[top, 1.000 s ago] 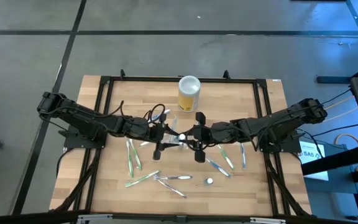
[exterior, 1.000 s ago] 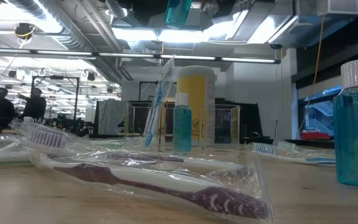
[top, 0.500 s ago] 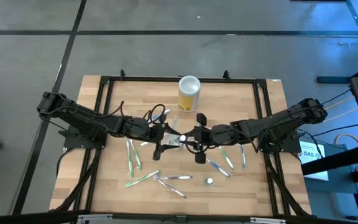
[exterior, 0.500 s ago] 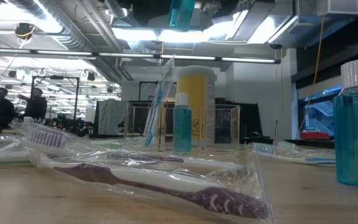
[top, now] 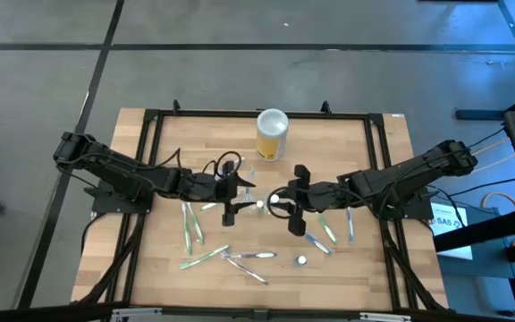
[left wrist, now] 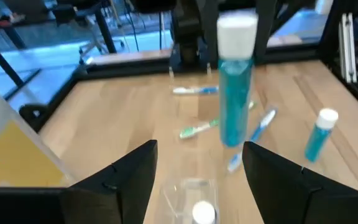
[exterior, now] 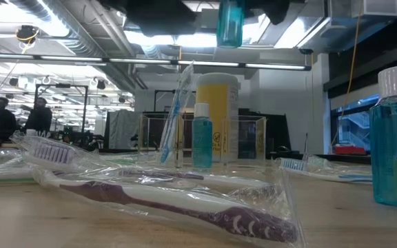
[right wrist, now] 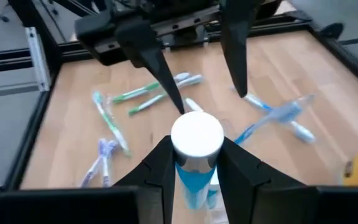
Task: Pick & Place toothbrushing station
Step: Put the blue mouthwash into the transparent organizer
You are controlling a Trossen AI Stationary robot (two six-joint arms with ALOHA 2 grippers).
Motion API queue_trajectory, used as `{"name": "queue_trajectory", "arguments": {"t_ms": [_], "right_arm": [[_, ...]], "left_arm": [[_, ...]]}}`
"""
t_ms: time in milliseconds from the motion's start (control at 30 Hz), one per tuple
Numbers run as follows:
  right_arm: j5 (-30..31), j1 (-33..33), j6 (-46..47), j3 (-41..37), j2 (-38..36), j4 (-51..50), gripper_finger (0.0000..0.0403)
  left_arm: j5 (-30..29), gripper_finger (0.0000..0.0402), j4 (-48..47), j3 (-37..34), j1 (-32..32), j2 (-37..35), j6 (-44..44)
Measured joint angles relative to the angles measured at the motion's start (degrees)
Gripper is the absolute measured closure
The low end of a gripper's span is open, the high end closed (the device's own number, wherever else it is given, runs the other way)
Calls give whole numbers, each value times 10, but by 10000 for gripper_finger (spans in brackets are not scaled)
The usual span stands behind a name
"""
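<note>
At the centre of the high view, the right gripper is clenched on a blue mouthwash bottle with a white cap, held above the desk. Facing it, the left gripper hangs released and empty. The clear toothbrushing station stands mid-frame in the low view, before the yellow canister.

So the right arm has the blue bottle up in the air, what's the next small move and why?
Probably lower the mouthwash bottle into the clear container below. The right gripper holds it by the neck above the table, the left gripper has its jaws open and off it, and the container already holds a smaller bottle and a toothbrush, with room beside them.
</note>
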Motion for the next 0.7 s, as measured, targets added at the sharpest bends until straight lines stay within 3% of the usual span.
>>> {"name": "queue_trajectory", "arguments": {"t_ms": [200,467,700], "right_arm": [[29,-8,37,-4,0,-18,311],[55,-46,84,-66,8,91,311],[23,-72,70,-74,56,135,311]], "left_arm": [[-5,168,-51,0,-11,-5,-19],[-60,168,-89,0,-35,-18,-27],[-88,168,-110,0,-56,-33,-35]]}}
